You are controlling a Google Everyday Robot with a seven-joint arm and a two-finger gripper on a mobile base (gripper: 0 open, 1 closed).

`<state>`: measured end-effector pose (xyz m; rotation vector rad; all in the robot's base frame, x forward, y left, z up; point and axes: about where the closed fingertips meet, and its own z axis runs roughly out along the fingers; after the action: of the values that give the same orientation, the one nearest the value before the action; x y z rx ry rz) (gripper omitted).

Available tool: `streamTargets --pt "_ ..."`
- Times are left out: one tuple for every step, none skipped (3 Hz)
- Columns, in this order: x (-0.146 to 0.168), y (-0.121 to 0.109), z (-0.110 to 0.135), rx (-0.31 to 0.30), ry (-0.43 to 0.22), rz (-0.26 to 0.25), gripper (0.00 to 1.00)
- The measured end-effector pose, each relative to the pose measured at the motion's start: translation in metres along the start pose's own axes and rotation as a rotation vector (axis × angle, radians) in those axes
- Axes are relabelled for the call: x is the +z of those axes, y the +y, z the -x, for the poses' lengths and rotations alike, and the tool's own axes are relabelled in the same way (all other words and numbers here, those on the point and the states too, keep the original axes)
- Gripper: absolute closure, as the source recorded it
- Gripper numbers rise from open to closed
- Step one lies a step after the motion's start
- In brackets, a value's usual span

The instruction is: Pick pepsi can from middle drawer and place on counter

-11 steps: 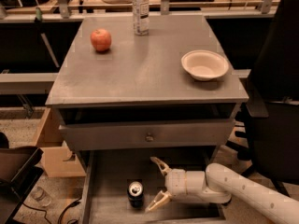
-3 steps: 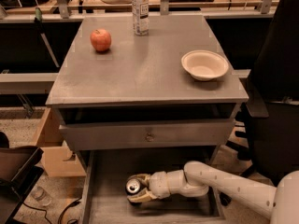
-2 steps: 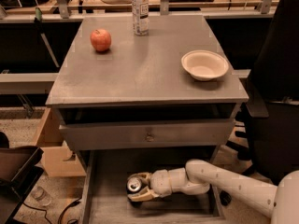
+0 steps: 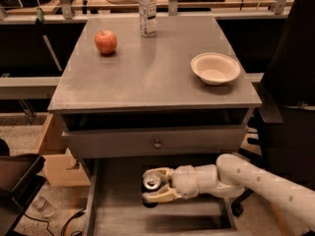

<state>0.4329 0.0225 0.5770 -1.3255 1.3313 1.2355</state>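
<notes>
While the gripper (image 4: 148,185) sits inside the middle drawer (image 4: 125,215), its jaws pinch the pepsi can (image 4: 151,181) (silver top showing). Counter (image 4: 152,80) holds apple (image 4: 106,42), bottle (image 4: 147,11), bowl (image 4: 215,68).

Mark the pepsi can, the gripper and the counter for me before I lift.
pepsi can (image 4: 152,182): camera view, its silver top.
gripper (image 4: 147,185): camera view, midway between fingertips, closed on the can inside the middle drawer (image 4: 123,215).
counter (image 4: 152,77): camera view, bare middle of the top.
</notes>
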Motion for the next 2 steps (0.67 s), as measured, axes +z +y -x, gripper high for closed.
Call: streamTargets --pt "-0.027 0.015 0.085 0.008 0.011 -0.075 1.00" --pt "-0.052 0.005 0.188 0.011 0.042 -0.150 1.00"
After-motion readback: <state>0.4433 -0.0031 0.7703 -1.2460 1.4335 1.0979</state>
